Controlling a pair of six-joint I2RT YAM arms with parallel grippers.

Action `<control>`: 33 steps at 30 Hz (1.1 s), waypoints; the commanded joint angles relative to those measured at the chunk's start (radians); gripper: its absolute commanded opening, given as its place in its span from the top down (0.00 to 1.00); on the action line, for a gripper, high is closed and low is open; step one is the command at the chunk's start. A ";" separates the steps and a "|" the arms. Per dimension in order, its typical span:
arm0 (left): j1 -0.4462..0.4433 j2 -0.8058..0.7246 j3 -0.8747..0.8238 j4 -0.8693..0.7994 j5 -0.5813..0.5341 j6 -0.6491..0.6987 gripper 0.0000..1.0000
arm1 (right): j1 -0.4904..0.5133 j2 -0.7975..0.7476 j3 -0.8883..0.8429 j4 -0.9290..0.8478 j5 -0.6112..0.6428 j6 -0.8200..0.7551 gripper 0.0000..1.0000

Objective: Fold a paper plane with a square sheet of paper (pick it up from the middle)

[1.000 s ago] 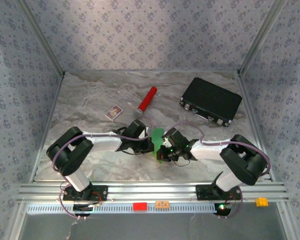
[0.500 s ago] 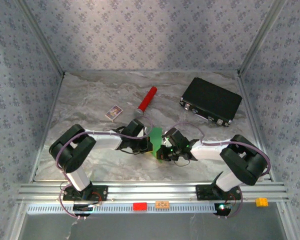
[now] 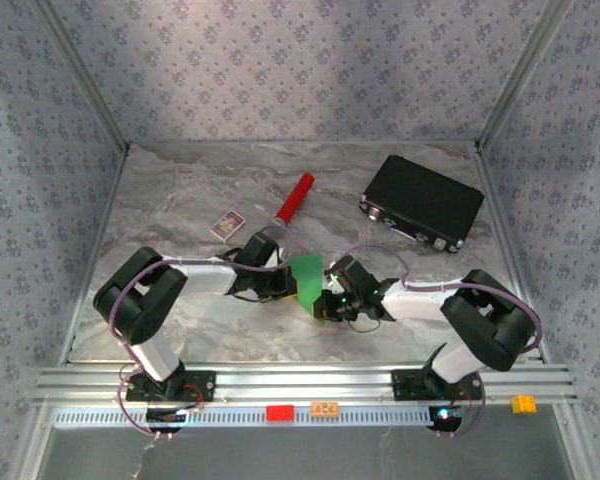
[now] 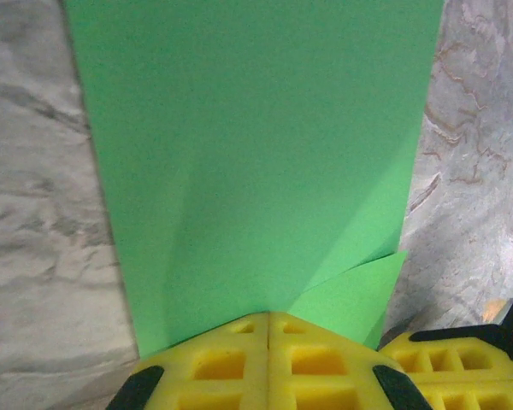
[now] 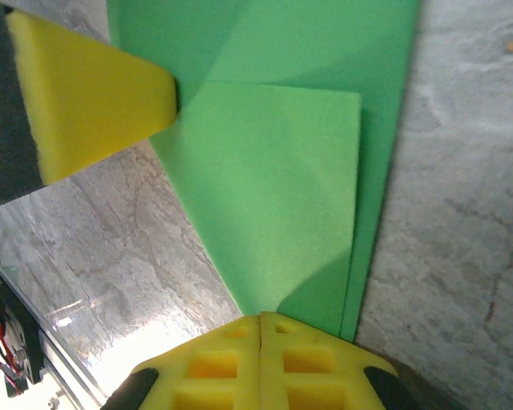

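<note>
**Both grippers clamped on the green sheet, mid-table**

Surface: grey-white marbled table (image 3: 180,190), boxed on three sides by blue-grey patterned wallpaper (image 3: 300,70). An aluminium rail (image 3: 300,380) runs along the 6 o'clock edge.

My count from overhead:
- one green sheet of paper (image 3: 305,275), partly folded, just 6 o'clock of table centre
- one red cylinder (image 3: 294,200) at 12 o'clock
- one black case (image 3: 421,201) at 2 o'clock
- one small printed card (image 3: 227,225) at 10 o'clock
- two arms

The left gripper (image 4: 268,329) pinches the sheet's edge from 9 o'clock, pads pressed together. The right gripper (image 5: 261,329) pinches a folded flap's point from 3 o'clock.
</note>
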 commanded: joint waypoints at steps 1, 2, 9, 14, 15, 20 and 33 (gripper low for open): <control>0.042 -0.013 -0.039 -0.022 -0.073 0.029 0.97 | -0.005 0.008 -0.039 -0.148 0.036 -0.027 1.00; 0.048 -0.014 -0.041 -0.027 -0.071 0.031 0.97 | -0.007 0.008 -0.040 -0.147 0.035 -0.027 1.00; 0.082 -0.036 -0.062 -0.027 -0.079 0.048 0.97 | -0.010 0.008 -0.039 -0.146 0.027 -0.032 1.00; 0.090 -0.042 -0.062 -0.018 -0.079 0.051 0.97 | -0.017 0.006 -0.043 -0.151 0.021 -0.036 1.00; 0.092 -0.047 -0.062 -0.018 -0.078 0.052 0.96 | -0.016 0.006 -0.042 -0.152 0.018 -0.036 1.00; 0.092 -0.108 -0.065 -0.033 -0.090 0.052 0.95 | -0.018 -0.001 -0.038 -0.159 0.013 -0.039 1.00; 0.003 -0.157 -0.038 -0.009 -0.036 0.027 0.91 | -0.024 -0.007 -0.028 -0.160 0.009 -0.042 1.00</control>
